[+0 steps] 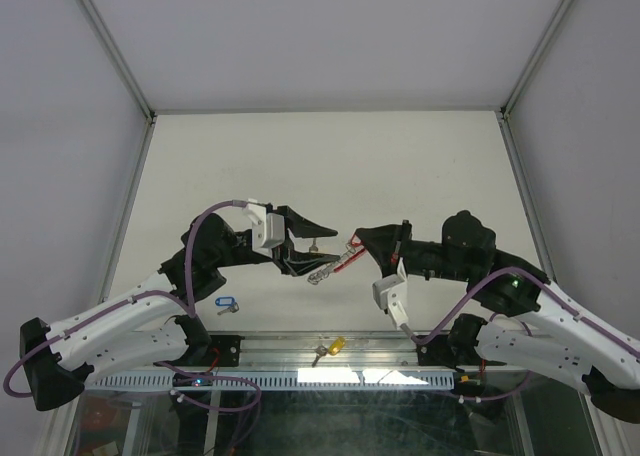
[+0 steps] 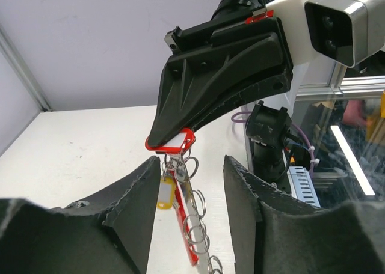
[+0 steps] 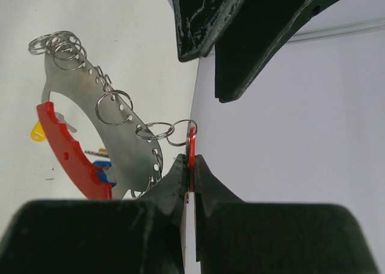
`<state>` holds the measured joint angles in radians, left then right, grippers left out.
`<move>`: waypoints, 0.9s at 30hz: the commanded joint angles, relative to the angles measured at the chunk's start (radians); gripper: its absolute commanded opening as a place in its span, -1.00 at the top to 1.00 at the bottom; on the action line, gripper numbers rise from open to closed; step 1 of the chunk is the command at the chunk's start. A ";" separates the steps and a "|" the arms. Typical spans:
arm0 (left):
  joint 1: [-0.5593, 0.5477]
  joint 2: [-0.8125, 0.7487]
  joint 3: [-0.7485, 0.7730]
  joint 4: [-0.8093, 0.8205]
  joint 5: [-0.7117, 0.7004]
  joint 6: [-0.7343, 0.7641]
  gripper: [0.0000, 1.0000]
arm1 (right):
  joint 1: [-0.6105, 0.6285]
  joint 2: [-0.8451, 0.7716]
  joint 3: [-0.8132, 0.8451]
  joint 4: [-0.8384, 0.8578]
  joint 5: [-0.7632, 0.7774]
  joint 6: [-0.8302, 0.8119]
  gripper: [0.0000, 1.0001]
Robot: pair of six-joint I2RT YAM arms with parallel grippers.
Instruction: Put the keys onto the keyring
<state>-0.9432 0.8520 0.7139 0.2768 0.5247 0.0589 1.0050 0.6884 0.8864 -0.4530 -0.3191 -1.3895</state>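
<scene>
Right claw (image 3: 190, 169) on thin red tag (image 3: 191, 139)

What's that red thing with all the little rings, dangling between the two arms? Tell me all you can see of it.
The keyring is a curved silvery metal strip with a row of holes, small wire rings threaded through them, joined to a curved red plastic band. It hangs in mid-air from a red tag that the right gripper pinches shut. A yellow tag lies on the table behind it. The left gripper stands open around it, apparently not touching.
</scene>
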 commanded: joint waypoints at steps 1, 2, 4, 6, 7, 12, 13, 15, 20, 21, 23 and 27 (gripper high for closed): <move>-0.006 0.001 0.015 0.017 0.053 0.002 0.03 | 0.003 -0.024 0.060 0.075 -0.017 -0.012 1.00; -0.006 0.004 0.018 0.010 0.061 0.009 -0.01 | 0.003 -0.023 0.065 0.071 -0.024 -0.017 1.00; -0.006 0.011 0.025 -0.009 0.071 0.023 -0.06 | 0.003 -0.021 0.076 0.063 -0.044 -0.024 1.00; -0.006 0.018 0.036 -0.031 0.078 0.037 -0.08 | 0.002 -0.019 0.087 0.059 -0.072 -0.026 1.00; -0.006 0.022 0.044 -0.042 0.084 0.043 -0.08 | 0.002 -0.017 0.091 0.057 -0.085 -0.026 1.00; -0.006 0.047 0.071 -0.066 0.110 0.053 -0.06 | 0.003 0.001 0.110 0.056 -0.122 -0.028 1.00; -0.007 0.053 0.074 -0.066 0.114 0.053 -0.05 | 0.003 0.005 0.113 0.056 -0.126 -0.030 1.00; -0.007 0.063 0.084 -0.066 0.128 0.053 -0.02 | 0.003 0.015 0.115 0.055 -0.129 -0.037 1.00; -0.006 0.082 0.103 -0.067 0.154 0.055 0.19 | 0.003 0.033 0.118 0.059 -0.129 -0.048 1.00; -0.007 0.084 0.105 -0.065 0.158 0.055 0.23 | 0.003 0.035 0.121 0.060 -0.129 -0.050 1.00; -0.006 0.088 0.107 -0.065 0.166 0.056 0.28 | 0.003 0.037 0.119 0.064 -0.128 -0.051 1.00; -0.006 0.094 0.106 -0.064 0.178 0.056 0.33 | 0.002 0.040 0.121 0.073 -0.126 -0.051 1.00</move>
<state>-0.9432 0.9443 0.7788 0.1982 0.6613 0.0978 1.0050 0.7341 0.9493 -0.4538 -0.4278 -1.4326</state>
